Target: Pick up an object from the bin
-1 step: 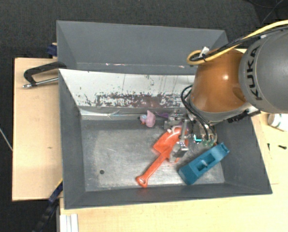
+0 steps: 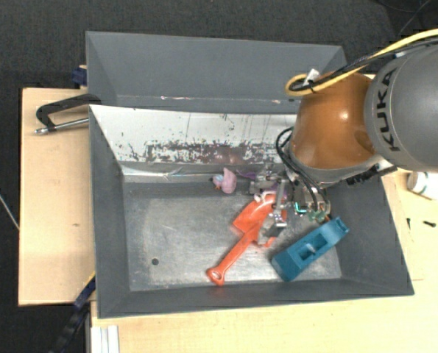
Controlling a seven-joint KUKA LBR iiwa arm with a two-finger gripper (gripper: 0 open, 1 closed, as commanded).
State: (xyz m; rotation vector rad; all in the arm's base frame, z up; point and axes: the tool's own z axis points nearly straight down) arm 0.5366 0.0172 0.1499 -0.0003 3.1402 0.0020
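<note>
My gripper [image 2: 276, 213] hangs low in the right half of the bin, its fingertips down at the wide upper end of an orange long-handled plastic tool [image 2: 239, 243]. That tool lies slantwise, its handle running down-left to a small ring at the bin's front. Whether the fingers close on it is hidden by the gripper's own body. A blue tape dispenser [image 2: 308, 249] lies just right of the gripper, near the front right corner. A small pink and purple object [image 2: 225, 180] rests by the back wall, left of the gripper.
The arm with its orange cover and cables reaches in from the right and overhangs the bin's back right part. Bare metal floor spreads over the left half of the bin.
</note>
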